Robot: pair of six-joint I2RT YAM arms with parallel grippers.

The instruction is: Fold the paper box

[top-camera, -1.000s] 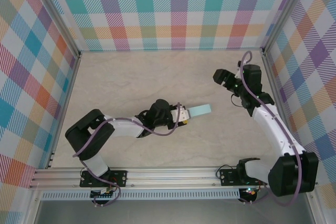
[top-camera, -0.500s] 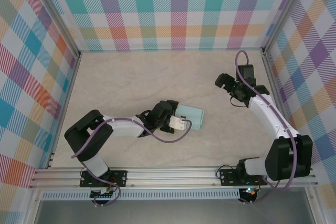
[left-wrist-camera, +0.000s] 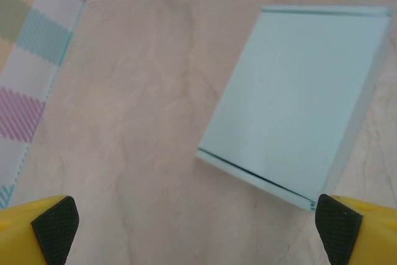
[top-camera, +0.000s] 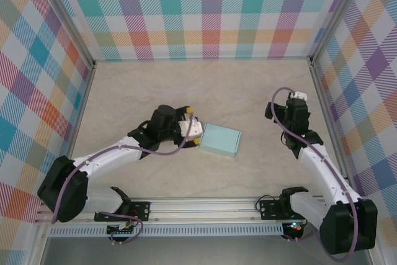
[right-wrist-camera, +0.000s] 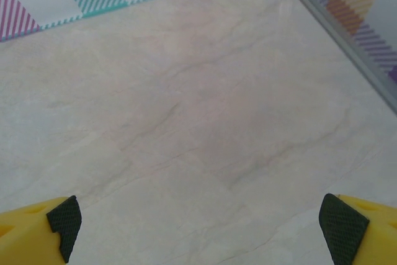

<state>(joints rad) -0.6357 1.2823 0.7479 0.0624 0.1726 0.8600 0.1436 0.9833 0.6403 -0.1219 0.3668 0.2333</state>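
Box: paper box (top-camera: 220,140), pale mint, folded shut and lying flat on the table (top-camera: 155,85), just right of centre in the overhead frame; upper right of the left wrist frame (left-wrist-camera: 298,103).
Left pincer: left gripper (top-camera: 193,127) spread wide, just beside the box's left edge; yellow tips with black pads in the bottom corners of the wrist frame (left-wrist-camera: 197,231).
Right pincer: right gripper (top-camera: 298,96) spread wide, at the right of the overhead frame, well apart from the box; bare table between its tips (right-wrist-camera: 200,223).
Surround: plaid walls (top-camera: 211,10).
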